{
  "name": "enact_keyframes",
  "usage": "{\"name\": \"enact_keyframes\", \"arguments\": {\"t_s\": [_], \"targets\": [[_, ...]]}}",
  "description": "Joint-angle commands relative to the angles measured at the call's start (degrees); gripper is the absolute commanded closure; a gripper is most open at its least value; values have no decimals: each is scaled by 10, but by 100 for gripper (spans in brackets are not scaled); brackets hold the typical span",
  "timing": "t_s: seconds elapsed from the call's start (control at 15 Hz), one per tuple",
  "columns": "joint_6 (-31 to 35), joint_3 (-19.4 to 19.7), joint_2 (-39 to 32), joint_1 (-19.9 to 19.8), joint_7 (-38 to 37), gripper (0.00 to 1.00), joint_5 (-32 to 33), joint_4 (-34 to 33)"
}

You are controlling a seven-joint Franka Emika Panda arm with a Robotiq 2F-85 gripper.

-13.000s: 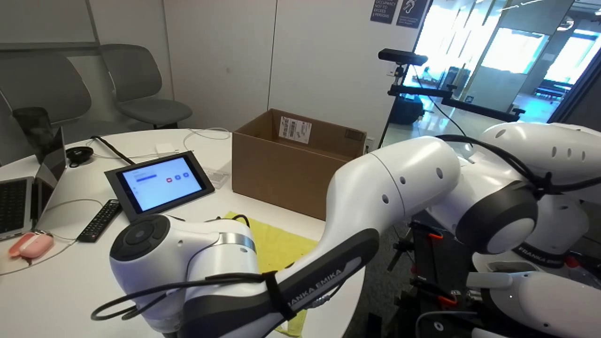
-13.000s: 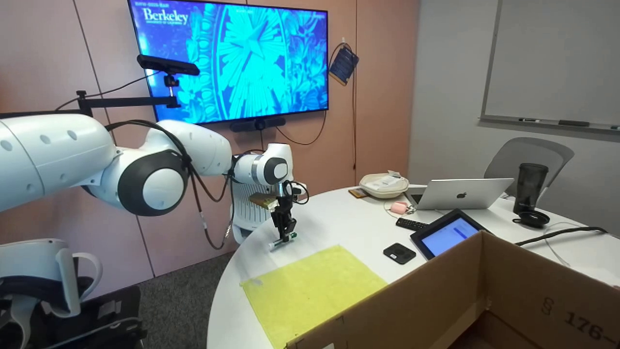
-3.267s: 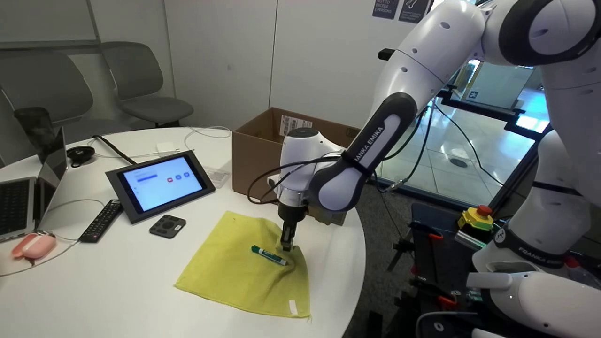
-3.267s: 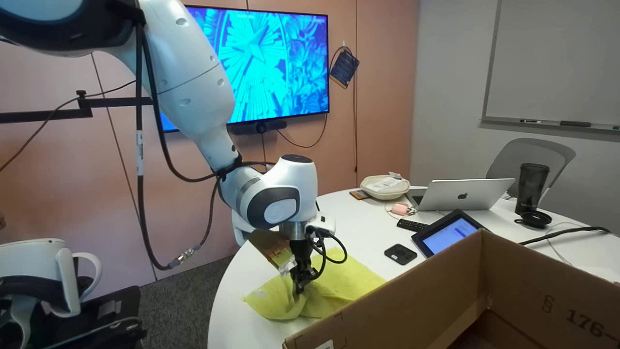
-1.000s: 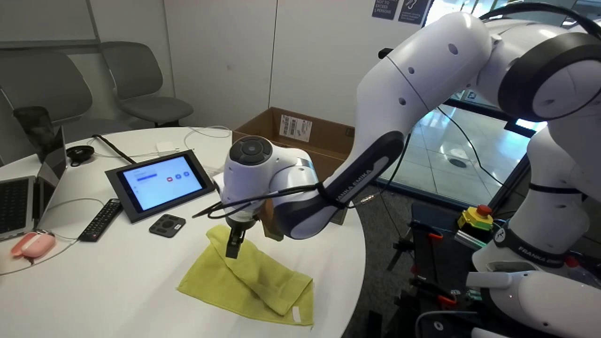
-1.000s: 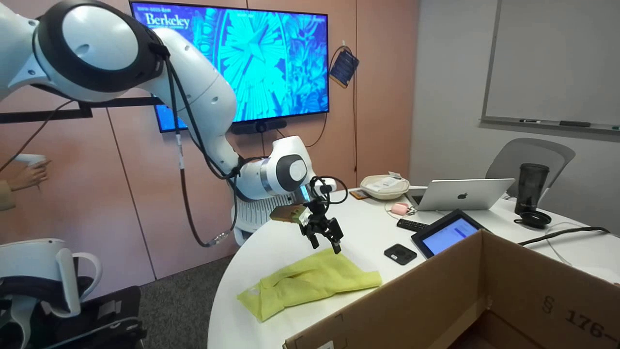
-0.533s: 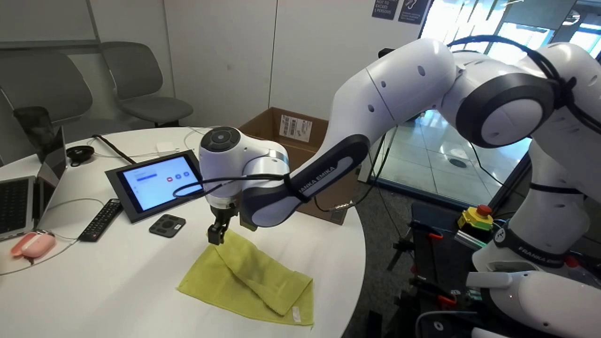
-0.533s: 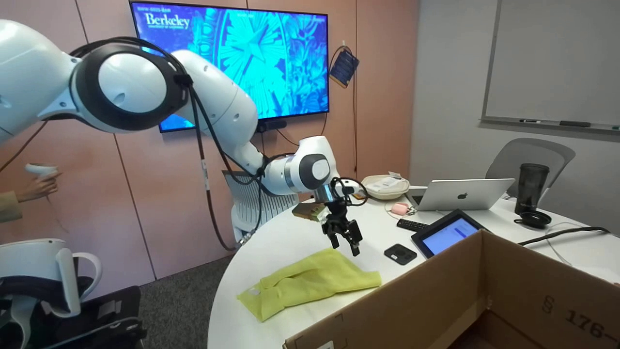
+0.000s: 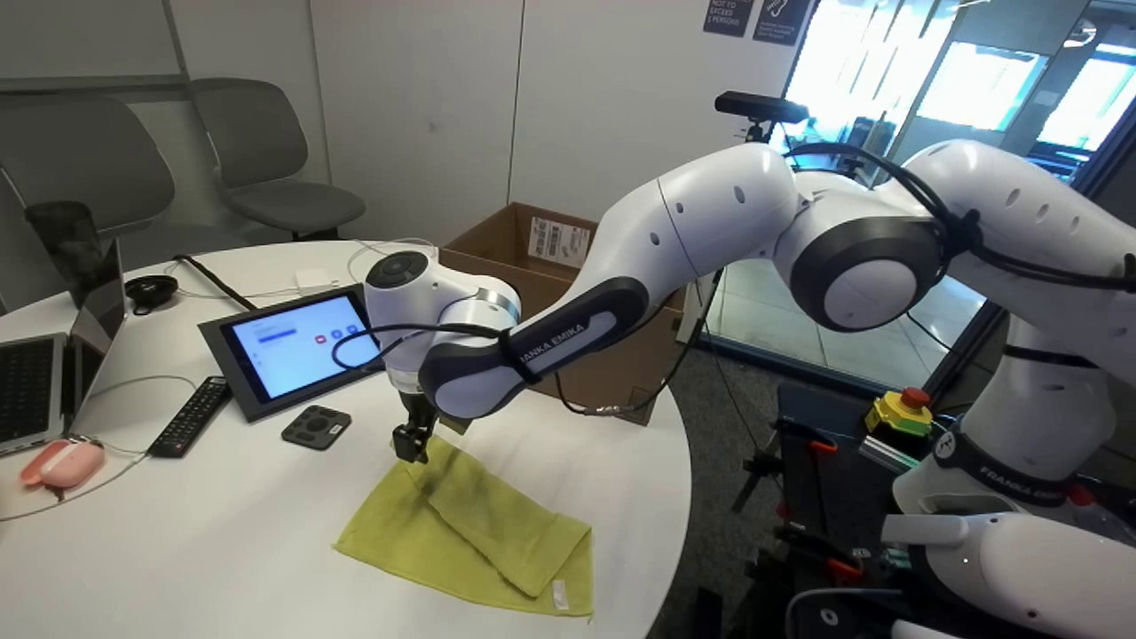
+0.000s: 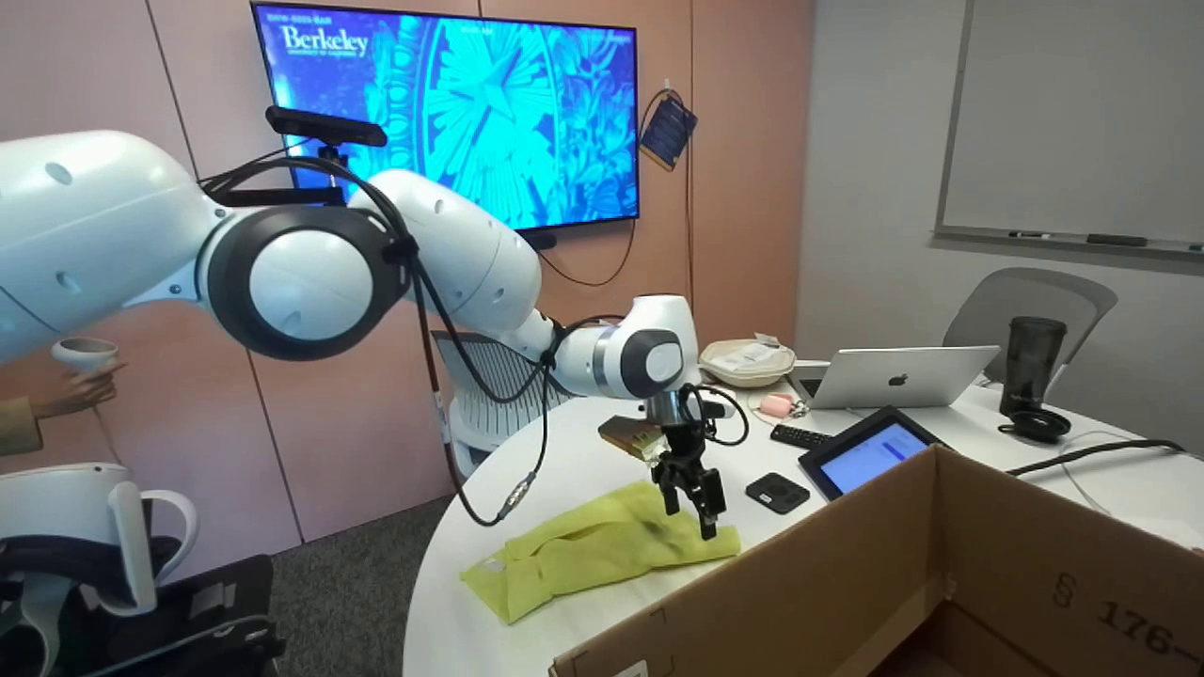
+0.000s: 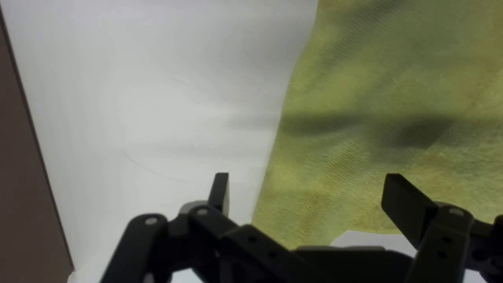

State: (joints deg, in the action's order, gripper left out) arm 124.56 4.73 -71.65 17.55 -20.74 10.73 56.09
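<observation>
Your gripper (image 11: 307,186) hangs spread and holding nothing above the far end of the folded yellow cloth (image 9: 475,537). In the wrist view the cloth's edge runs between the jaws; its length reaches across the tabletop (image 9: 222,541) toward the arm's base (image 9: 1021,475).

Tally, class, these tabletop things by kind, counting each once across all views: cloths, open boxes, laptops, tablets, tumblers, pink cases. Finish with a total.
Yellow cloth: 1
Open box: 1
Laptop: 1
Tablet: 1
Tumbler: 1
Pink case: 1
Total: 6
</observation>
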Motion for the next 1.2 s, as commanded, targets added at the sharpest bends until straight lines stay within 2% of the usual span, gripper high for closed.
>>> {"name": "enact_keyframes", "arguments": {"t_s": [0.0,0.33,0.73,1.0,1.13], "targets": [[-56,-21,-74,-24,22,0,-23,-125],[-89,-39,-120,-39,33,0,-25,-194],[-100,-36,-145,-32,66,0,-36,-234],[-116,-38,-163,-31,85,28,-36,-263],[-98,-37,-135,-31,88,41,-34,-213]]}}
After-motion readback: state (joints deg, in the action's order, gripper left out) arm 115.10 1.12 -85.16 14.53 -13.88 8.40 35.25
